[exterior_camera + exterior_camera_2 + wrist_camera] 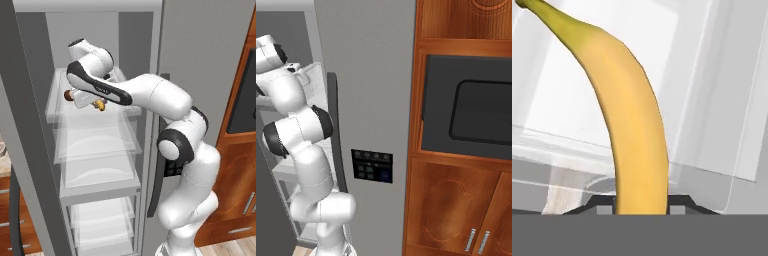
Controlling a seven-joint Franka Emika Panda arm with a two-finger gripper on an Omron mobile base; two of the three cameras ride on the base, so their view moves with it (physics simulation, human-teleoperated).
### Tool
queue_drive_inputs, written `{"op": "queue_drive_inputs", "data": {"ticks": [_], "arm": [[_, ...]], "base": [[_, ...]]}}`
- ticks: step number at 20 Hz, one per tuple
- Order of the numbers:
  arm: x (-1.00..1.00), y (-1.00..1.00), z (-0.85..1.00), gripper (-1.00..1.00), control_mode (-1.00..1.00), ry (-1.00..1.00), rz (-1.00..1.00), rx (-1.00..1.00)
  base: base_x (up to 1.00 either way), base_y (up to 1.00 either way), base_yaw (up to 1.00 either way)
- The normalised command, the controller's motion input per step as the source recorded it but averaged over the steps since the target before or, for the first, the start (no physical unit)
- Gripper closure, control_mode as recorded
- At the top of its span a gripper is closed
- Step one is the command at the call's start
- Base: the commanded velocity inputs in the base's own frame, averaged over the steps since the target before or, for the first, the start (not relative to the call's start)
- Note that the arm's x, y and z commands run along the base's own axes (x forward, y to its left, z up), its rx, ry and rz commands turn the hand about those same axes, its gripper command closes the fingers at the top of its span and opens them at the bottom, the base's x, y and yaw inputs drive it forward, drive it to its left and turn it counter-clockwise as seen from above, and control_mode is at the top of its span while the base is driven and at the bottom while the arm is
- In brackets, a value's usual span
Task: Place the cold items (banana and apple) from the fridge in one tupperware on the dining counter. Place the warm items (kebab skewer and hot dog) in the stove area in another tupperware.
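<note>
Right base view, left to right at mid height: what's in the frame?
White robot arm → long dark vertical fridge handle → black dispenser panel on the grey steel fridge door → dark built-in oven window in the wooden cabinet.

A built-in oven [474,107] with a dark glass window sits in a recess of the reddish wood cabinetry [456,210], and its dark edge also shows at the right of the left base view [245,100]. Below the oven are wooden cabinet doors with carved panels and two slim metal handles [477,241] side by side near the bottom. Lower than the oven, in the left base view, a wooden drawer front [235,227] carries a horizontal metal pull, with pale plank flooring [235,248] beneath it.
</note>
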Motion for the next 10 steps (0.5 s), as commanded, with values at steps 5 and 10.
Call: {"op": "queue_drive_inputs", "data": {"ticks": [5,10], "arm": [[-1.00,-0.29,0.01,1.00,-1.00,-0.32,-0.01,0.10],[-0.97,-0.51,0.06,1.00,-1.00,-0.18,0.00,0.20]], "base": [[0.00,0.00,0.00],[0.00,0.00,0.00]]}}
